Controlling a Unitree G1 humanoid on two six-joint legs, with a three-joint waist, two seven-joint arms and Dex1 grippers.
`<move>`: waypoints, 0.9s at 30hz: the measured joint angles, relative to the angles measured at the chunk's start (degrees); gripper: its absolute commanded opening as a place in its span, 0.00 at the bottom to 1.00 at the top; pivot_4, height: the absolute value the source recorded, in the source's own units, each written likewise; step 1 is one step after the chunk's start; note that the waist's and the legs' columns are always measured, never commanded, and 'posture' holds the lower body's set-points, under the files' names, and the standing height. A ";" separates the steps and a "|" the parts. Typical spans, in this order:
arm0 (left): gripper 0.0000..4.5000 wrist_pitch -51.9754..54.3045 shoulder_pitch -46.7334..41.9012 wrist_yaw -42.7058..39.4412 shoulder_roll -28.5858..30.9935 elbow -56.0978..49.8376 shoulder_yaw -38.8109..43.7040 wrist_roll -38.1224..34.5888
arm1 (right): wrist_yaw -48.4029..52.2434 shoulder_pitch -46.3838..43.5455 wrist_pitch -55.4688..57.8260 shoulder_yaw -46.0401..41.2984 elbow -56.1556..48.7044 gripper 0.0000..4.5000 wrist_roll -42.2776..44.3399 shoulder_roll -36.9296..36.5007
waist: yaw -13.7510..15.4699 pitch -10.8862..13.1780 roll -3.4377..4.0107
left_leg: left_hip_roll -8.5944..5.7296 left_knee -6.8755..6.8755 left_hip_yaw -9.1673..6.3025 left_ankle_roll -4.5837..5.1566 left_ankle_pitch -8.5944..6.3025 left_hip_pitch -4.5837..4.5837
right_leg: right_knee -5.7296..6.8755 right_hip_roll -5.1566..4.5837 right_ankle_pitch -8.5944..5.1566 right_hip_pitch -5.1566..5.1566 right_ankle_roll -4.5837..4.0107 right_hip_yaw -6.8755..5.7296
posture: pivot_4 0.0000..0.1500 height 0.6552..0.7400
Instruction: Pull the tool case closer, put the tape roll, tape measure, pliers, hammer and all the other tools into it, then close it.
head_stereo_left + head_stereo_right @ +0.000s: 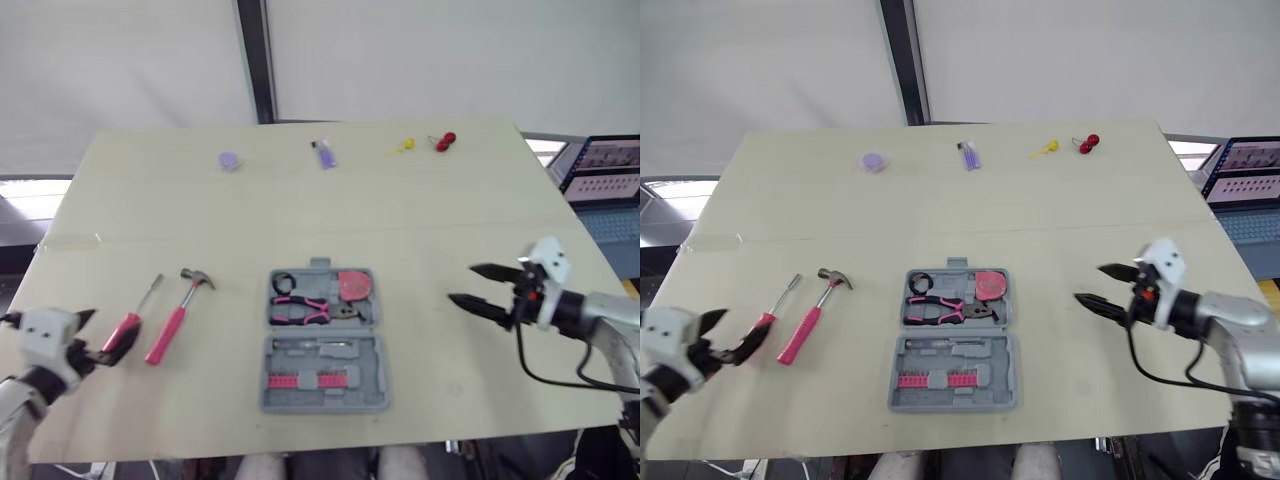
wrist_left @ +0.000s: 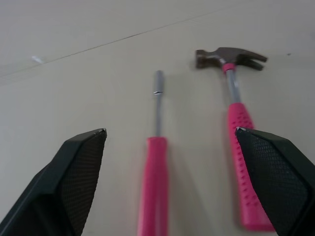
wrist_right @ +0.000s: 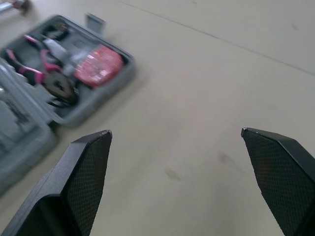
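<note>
Here, the left gripper (image 2: 171,131), wide open and empty, hangs just short of the pink-handled screwdriver (image 2: 154,162); it should straddle the handle squarely before closing. The hammer (image 2: 236,115) lies just beside; farther off, the grey case (image 1: 372,352) sits open, near the open, empty right gripper (image 1: 461,283).

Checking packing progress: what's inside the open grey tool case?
The open grey plastic tool case holds a black tape roll, pink-handled pliers, a red round tape measure and a row of pink bits. Anything beneath them is hidden.
</note>
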 measured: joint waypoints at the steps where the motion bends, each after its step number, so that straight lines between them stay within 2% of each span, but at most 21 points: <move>1: 1.00 2.60 -0.92 1.45 -0.65 -2.81 -2.66 0.34 | -0.14 -2.66 1.91 2.01 -2.86 0.99 0.90 1.08 | 0.02 0.00 -0.02 | 0.00 0.00 0.00 0.00 0.00 -0.01 | 0.00 0.00 0.00 0.00 0.00 0.00 | 1.00 1.00; 7: 1.00 9.24 -7.07 7.76 -2.95 -5.44 -7.74 3.09 | -0.26 -9.03 7.65 10.15 -11.42 0.99 3.54 4.25 | 0.34 0.02 -0.07 | -0.01 0.11 -0.02 0.00 0.00 -0.09 | 0.01 0.00 0.00 -0.04 0.00 -0.02 | 1.00 1.00; 11: 0.75 11.74 -11.89 10.41 -3.04 -4.87 -9.34 4.88 | -0.27 -11.49 9.99 12.78 -13.85 1.00 4.64 5.33 | 0.35 0.02 -0.13 | -0.01 0.11 -0.03 0.00 0.00 -0.10 | 0.03 0.01 0.01 -0.07 0.00 -0.02 | 1.00 1.00; 13: 0.52 12.59 -14.15 11.37 -3.05 -4.42 -10.19 5.84 | -0.26 -12.63 10.84 14.28 -15.63 1.00 5.10 6.08 | 0.17 0.01 -0.14 | -0.01 0.09 -0.03 0.00 0.00 -0.10 | 0.06 0.01 0.01 -0.09 0.00 -0.02 | 1.00 1.00; 27: 0.52 16.44 -15.81 16.37 -8.72 -0.57 -13.38 9.11 | 0.01 -20.96 12.11 18.95 -14.88 1.00 4.96 9.40 | 0.15 0.05 -0.28 | -0.02 0.12 -0.02 -0.01 0.00 -0.13 | 0.10 0.00 0.01 -0.15 0.00 -0.02 | 1.00 1.00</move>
